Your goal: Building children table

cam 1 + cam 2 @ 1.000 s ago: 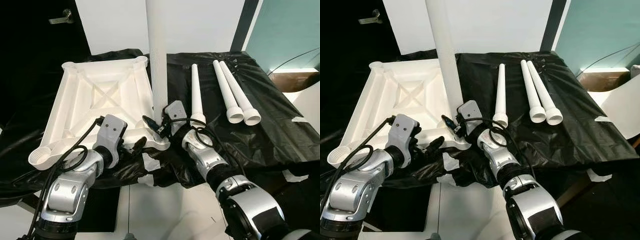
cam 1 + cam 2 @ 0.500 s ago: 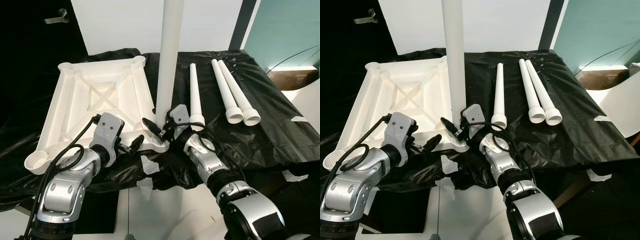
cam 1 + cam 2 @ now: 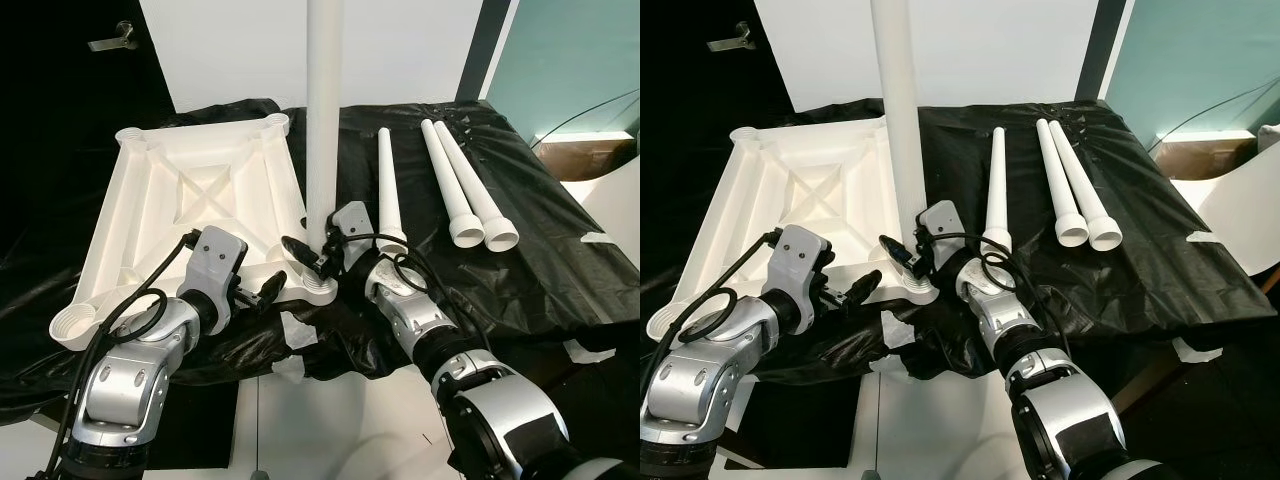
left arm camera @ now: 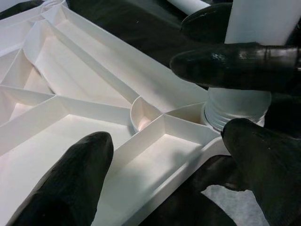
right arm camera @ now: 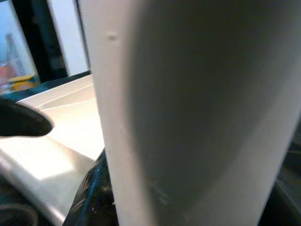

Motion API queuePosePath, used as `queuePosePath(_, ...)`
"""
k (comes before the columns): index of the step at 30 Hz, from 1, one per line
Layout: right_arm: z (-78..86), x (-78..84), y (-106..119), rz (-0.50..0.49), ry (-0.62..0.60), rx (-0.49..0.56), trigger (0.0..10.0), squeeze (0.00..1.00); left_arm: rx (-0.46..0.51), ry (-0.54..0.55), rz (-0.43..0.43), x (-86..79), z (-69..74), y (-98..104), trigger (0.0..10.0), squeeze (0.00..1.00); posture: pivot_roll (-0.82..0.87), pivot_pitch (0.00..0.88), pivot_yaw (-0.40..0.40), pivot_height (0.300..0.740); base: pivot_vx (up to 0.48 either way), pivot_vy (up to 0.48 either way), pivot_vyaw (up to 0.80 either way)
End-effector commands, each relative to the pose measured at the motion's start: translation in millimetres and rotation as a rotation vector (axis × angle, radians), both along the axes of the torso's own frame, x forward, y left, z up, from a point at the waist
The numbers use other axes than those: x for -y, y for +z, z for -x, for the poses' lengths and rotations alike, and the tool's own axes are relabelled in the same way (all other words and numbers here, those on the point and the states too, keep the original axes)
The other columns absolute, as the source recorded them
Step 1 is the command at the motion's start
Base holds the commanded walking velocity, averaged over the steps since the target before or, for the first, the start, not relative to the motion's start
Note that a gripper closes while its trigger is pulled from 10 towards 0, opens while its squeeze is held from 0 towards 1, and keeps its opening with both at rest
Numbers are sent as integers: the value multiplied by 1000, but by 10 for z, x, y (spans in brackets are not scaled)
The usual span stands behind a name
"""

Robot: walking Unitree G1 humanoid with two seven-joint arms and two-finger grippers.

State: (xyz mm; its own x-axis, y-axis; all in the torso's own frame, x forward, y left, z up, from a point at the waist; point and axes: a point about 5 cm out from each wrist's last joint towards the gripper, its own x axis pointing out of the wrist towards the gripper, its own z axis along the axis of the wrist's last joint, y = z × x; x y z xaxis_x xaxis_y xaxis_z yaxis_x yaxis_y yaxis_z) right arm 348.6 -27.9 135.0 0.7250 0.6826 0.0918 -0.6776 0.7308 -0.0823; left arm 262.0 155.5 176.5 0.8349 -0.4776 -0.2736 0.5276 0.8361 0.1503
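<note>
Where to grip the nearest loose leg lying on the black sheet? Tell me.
Grip the loose leg mid-shaft, coming from above, fingers straddling it. It lies flat, apart from the other two legs, and its flared end sits close to the right gripper.

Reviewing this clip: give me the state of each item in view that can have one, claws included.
White plastic ribbed tabletop: upside down on the black sheet, underside ribs facing up.
Upright white plastic leg: standing vertical, foot at the tabletop's near corner socket.
Three loose white plastic legs: lying flat on the black sheet, unattached.
Right claw: shut on the upright leg's base.
Left claw: open, fingers straddling the tabletop's near edge.
</note>
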Motion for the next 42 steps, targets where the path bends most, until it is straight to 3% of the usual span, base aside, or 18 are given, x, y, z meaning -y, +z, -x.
queuePosePath(1,80,145,-417,51,-120,-191,10000,0,2,32,-2,0,22,-4,10000,0,170,33,-22,740,0,0,0)
queuePosePath(5,105,128,-446,37,-185,-194,10000,0,0,32,-1,11,23,-12,10000,0,172,30,-24,740,0,0,0)
queuePosePath(7,129,102,-464,40,-347,-176,10000,0,0,33,8,55,15,-22,10000,0,172,17,-25,740,0,0,0)
queuePosePath(11,136,60,-455,30,-394,-180,10000,0,-1,25,9,85,8,-27,10000,0,170,9,-29,740,0,0,0)
queuePosePath(18,172,-36,-412,-16,-372,-177,10000,0,2,19,11,109,-13,-21,10000,0,172,0,-31,740,0,0,0)
queuePosePath(19,170,-27,-406,-30,-370,-179,10000,463,3,19,12,111,-15,-20,10000,0,172,0,-31,740,0,0,0)
queuePosePath(20,170,-27,-406,-30,-370,-179,10000,463,3,19,12,111,-15,-20,10000,0,172,0,-31,740,0,0,0)
queuePosePath(21,164,-11,-394,-46,-362,-178,10000,1000,3,18,12,116,-13,-21,10000,0,173,0,-30,740,0,0,0)
queuePosePath(27,80,110,-231,-121,-312,-128,10000,1000,-2,8,18,151,-1,-33,10000,0,166,0,-27,740,0,0,0)
queuePosePath(28,51,144,-181,-122,-272,-113,10000,808,-2,-5,19,183,1,-36,10000,0,165,0,-29,740,0,0,0)
queuePosePath(29,51,144,-181,-122,-272,-113,10000,808,-2,-5,19,183,1,-36,10000,0,165,0,-29,740,0,0,0)
queuePosePath(30,24,178,-136,-123,-237,-98,10000,239,-2,-15,23,215,2,-40,10000,0,162,0,-28,740,0,0,0)
queuePosePath(31,24,178,-136,-123,-237,-98,10000,239,-2,-15,23,215,2,-40,10000,0,162,0,-28,740,0,0,0)
queuePosePath(32,7,202,-105,-117,-204,-89,10000,0,-3,-22,25,241,3,-47,10000,0,161,0,-28,740,0,0,0)
queuePosePath(36,-20,244,-47,-99,-113,-70,10000,0,-12,-38,22,296,17,-91,10000,0,159,0,-28,740,0,0,0)
queuePosePath(40,-89,360,106,-50,63,-32,10000,0,-32,-67,14,409,78,-195,10000,0,150,1,-29,740,0,0,0)
queuePosePath(42,-89,360,106,-50,63,-32,10000,0,-32,-67,14,409,78,-195,10000,0,150,1,-29,740,0,0,0)
